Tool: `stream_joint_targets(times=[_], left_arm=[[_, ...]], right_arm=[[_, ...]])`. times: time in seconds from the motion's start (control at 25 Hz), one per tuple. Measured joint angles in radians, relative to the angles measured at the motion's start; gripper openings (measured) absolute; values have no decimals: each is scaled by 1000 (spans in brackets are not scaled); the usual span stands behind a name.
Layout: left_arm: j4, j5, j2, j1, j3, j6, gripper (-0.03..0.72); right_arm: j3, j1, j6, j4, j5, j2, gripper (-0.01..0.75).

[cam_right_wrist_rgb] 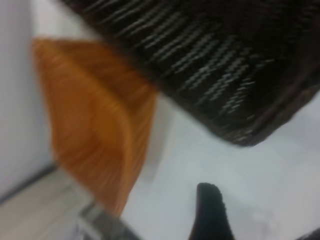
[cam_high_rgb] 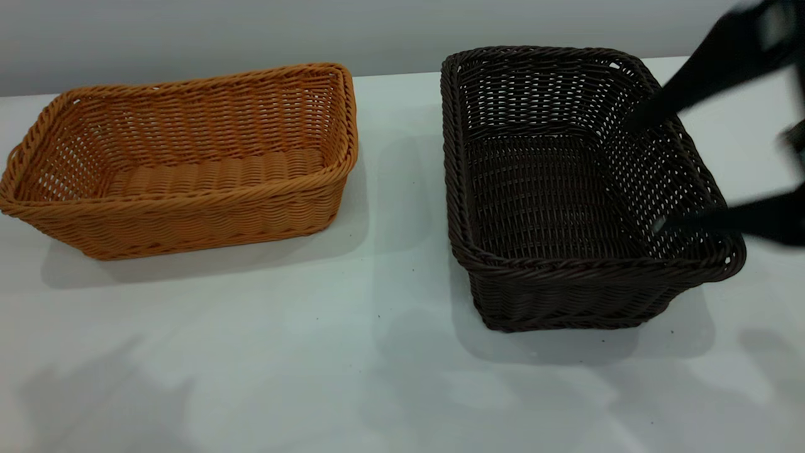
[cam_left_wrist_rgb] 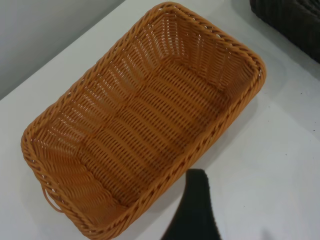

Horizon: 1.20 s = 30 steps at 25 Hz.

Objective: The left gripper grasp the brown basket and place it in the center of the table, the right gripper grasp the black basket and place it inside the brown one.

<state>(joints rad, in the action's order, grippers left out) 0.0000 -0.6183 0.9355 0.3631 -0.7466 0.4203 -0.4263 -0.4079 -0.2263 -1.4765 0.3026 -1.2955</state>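
The brown basket stands on the table at the left, and from above it shows bare inside. The black basket stands at the right, also with nothing in it. My right gripper comes in from the right, blurred. Its two fingers are spread wide across the black basket's right wall and touch nothing. From its wrist, the black basket's inner wall lies ahead of the gripper. My left gripper hovers open beside the brown basket's long rim, with one finger showing.
A grey wall runs behind the table's far edge. White tabletop stretches between the two baskets and in front of them. The brown basket has a small loop handle on one short end.
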Motion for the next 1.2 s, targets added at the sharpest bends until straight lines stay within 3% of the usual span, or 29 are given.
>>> stream_joint_targets(times=[0.12,0.24,0.68,1.2], left_arm=[[0,1,0,0,0,0,544],[0,1,0,0,0,0,544],[-19,4,0,0,1,12,544],[-19,-10,-3,0,1,27,544]], right_arm=[[-4,-110,-38,-95,-114,-92,461],[-29,-161,-32,-165,-175,-171,461],[-193,-162,-19,-189,-191,-370,461],[-201,-161,-22,-214,-214,-419,461]])
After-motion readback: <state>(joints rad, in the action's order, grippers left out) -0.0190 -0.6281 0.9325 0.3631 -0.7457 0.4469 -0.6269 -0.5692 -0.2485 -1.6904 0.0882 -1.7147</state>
